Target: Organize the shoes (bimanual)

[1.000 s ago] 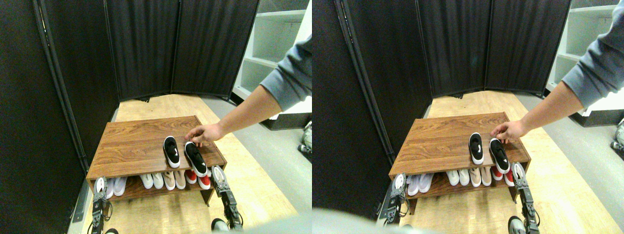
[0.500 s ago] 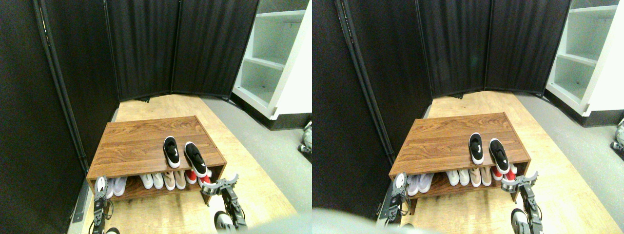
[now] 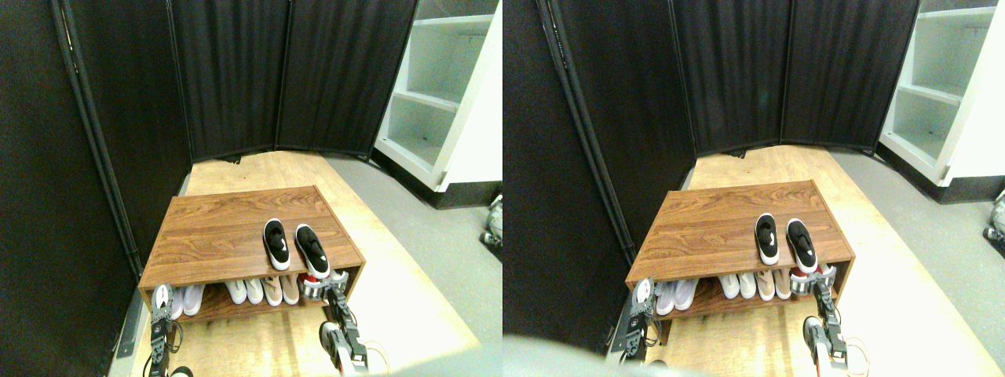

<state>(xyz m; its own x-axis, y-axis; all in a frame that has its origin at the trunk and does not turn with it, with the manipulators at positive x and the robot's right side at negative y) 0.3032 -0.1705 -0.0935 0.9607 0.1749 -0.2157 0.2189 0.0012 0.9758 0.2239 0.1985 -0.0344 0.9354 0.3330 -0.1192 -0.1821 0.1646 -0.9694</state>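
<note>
The shoes are two black slip-ons with white soles, standing side by side on top of the wooden rack (image 3: 220,232), toes pointing away from me. The left shoe (image 3: 275,244) and the right shoe (image 3: 312,250) both sit near the rack's front right edge. My right gripper (image 3: 323,287) is open just below that edge, under the right shoe's heel and in front of the lower shelf. My left gripper (image 3: 161,302) stands upright at the rack's front left corner, touching no shoe.
On the lower shelf stand white shoes (image 3: 245,290), beige shoes (image 3: 281,289) and red shoes (image 3: 308,280), partly hidden by my right gripper. A black folding screen (image 3: 235,78) closes the back and left. A white shelving unit (image 3: 447,94) stands at the right.
The person's arm has left the view. My right gripper swung left and up to the rack's front edge. The right shoe now sits straighter and slightly further back.
</note>
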